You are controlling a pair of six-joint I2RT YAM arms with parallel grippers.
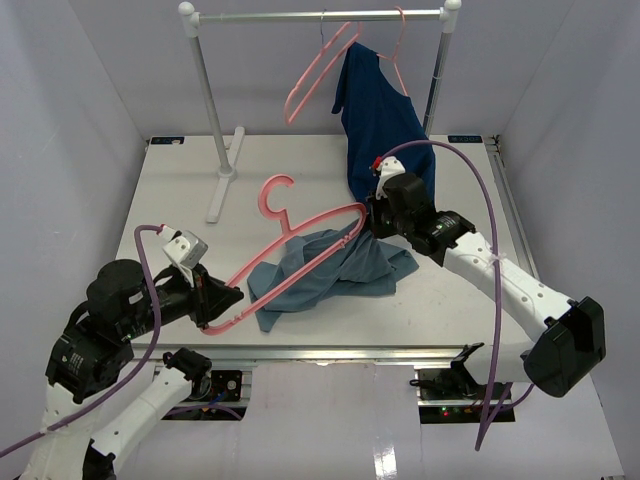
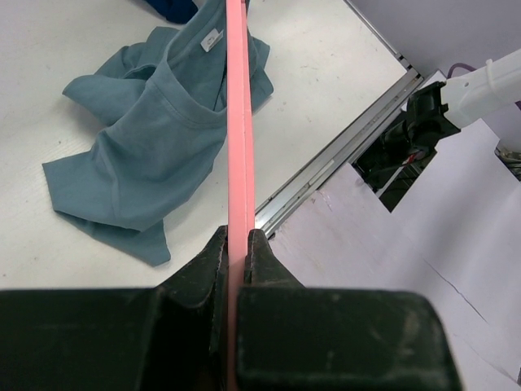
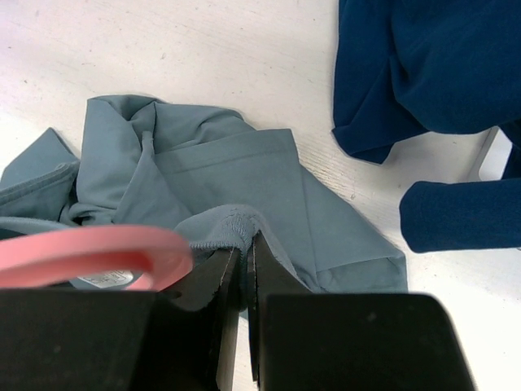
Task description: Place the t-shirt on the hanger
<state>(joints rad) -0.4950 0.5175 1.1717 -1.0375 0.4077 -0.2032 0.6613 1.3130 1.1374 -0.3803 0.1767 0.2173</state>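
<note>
The slate blue-grey t-shirt (image 1: 335, 268) lies crumpled on the white table (image 1: 180, 190), near the centre, toward the front. A pink hanger (image 1: 300, 222) slants above it, hook up and to the left. My left gripper (image 1: 218, 300) is shut on the hanger's lower left corner. In the left wrist view the pink bar (image 2: 238, 122) runs from the left gripper (image 2: 237, 244) out over the t-shirt (image 2: 138, 155). My right gripper (image 1: 370, 222) is shut on a stitched edge of the t-shirt (image 3: 220, 175). It pinches that edge at the right gripper (image 3: 244, 248) beside the hanger's rounded far end (image 3: 98, 252).
A metal clothes rail (image 1: 320, 15) stands at the back on poles with a base (image 1: 222, 185). A dark navy shirt (image 1: 380, 115) hangs from it on a pink hanger, and another pink hanger (image 1: 312, 78) hangs beside it. The table's near edge (image 2: 326, 175) runs close by.
</note>
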